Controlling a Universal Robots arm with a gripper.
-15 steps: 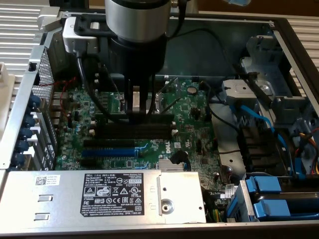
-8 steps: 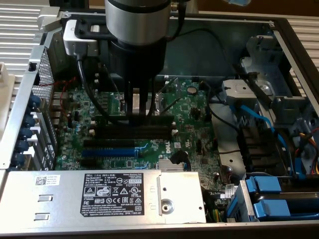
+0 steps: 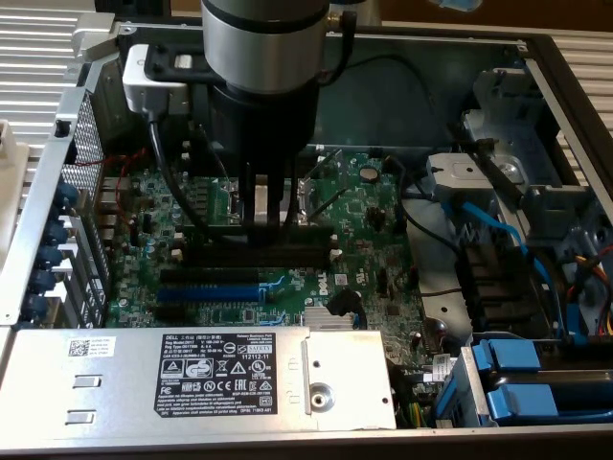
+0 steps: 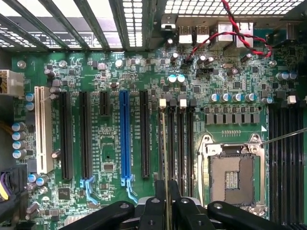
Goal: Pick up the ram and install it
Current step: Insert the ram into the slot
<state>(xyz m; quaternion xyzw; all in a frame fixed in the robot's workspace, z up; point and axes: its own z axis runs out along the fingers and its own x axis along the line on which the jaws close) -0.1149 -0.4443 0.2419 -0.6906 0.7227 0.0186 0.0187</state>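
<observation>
Black tool (image 4: 167,201) fingers pinch the ram (image 4: 166,143), held upright and seen edge-on. Ram lies along the memory slot (image 4: 181,143) row's outermost channel, farthest from the processor socket (image 4: 232,177), on the green motherboard (image 4: 108,158).

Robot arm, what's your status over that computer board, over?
Status: gripper shut on the ram. Ram edge-on, down at the black memory slots. Twisted red-black wire well apart.
</observation>
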